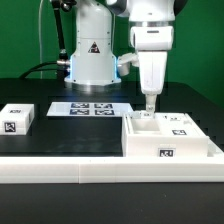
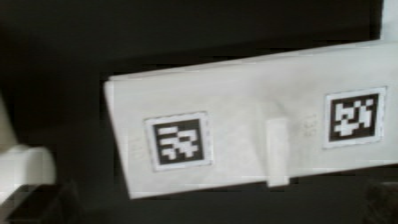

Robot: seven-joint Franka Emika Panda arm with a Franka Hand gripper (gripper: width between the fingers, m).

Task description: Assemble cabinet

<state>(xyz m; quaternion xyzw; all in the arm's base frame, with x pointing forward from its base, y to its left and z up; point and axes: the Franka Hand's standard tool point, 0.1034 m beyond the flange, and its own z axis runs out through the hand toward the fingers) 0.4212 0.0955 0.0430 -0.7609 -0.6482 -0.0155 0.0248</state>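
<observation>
Cabinet [image 1: 145, 146] beneath pincer [image 1: 148, 112], spread wide; small block [image 1: 17, 119], marker board [image 1: 95, 108] apart.

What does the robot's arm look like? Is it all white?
Mostly, yes. The arm is smooth, rounded and white, with darker parts at the joints. Its base has a black triangle sticker, and black cables trail beside it. The gripper is a white boxy block that ends in two thin pale fingers.

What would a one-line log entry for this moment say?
gripper: at cabinet, open | small white block: apart, exterior view's left
</observation>
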